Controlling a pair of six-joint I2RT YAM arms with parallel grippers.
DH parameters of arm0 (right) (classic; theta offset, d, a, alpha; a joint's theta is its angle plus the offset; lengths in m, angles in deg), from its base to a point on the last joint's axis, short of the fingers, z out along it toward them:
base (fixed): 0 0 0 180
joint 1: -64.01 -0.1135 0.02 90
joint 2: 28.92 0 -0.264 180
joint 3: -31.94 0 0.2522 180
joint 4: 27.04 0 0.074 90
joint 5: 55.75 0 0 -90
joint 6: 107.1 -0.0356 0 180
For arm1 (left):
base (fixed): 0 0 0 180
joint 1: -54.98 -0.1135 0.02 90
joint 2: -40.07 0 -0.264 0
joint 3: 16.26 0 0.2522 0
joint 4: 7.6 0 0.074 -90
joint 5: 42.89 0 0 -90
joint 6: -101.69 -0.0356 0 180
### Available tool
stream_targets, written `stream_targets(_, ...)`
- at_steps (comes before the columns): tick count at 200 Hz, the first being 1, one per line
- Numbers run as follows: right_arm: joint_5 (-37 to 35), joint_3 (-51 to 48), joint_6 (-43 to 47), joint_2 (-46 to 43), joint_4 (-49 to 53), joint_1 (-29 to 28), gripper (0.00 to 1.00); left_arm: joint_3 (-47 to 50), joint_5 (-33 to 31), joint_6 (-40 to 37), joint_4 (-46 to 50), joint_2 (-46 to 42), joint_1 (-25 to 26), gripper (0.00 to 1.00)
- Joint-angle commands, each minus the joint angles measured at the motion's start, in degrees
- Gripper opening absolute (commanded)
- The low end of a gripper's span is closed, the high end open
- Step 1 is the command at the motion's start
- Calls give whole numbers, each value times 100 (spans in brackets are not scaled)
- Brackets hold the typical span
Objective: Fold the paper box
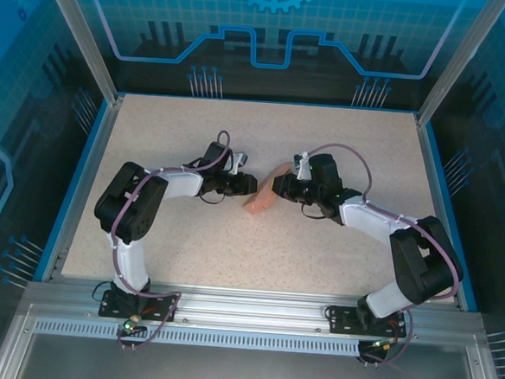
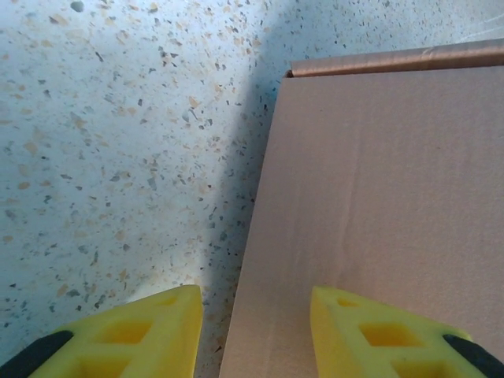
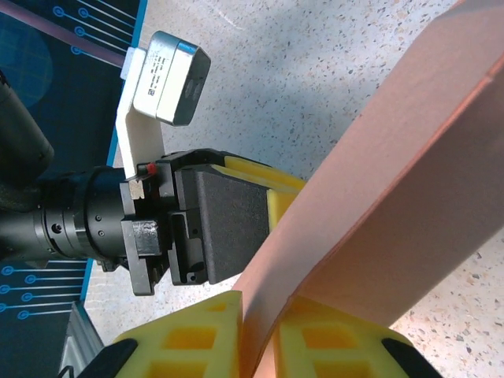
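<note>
The paper box [image 1: 259,202] is a salmon-pink card piece standing tilted on the table between my two grippers. My right gripper [image 3: 264,303] is shut on a curved flap of the paper box [image 3: 409,181], with the card pinched between its yellow fingers [image 3: 197,339]. My left gripper [image 2: 253,293] is open. The left edge of the paper box [image 2: 378,181] runs down between its yellow fingertips [image 2: 161,331], and a gap of table shows beside that edge. In the top view my left gripper [image 1: 247,186] and right gripper [image 1: 277,187] face each other across the card.
The speckled tabletop [image 1: 265,138] is ringed by a blue rim and metal frame posts [image 1: 77,30]. The left arm's black wrist and camera block [image 3: 169,79] sit close behind the card in the right wrist view.
</note>
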Motion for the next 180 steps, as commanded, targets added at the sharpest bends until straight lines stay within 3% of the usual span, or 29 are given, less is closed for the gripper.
stream_targets(1,-341,165,106,247,337,-225,16,44,-77,125,-8,68,25,43)
stream_targets(68,-822,373,71,564,360,-367,15,117,-540,105,-63,-287,-69,53)
stream_targets(101,-854,404,76,645,367,-376,15,1082,-1451,69,-792,-1452,-113,59)
stream_targets(133,-825,448,96,742,348,-369,15,2291,-1607,0,-1909,-2730,-73,66)
stream_targets(152,-803,483,101,796,324,-368,15,2875,-1440,-327,-2638,-3178,198,69)
stream_targets(180,-743,545,107,883,301,-363,15,3251,-1845,-1273,-3046,-3343,915,76)
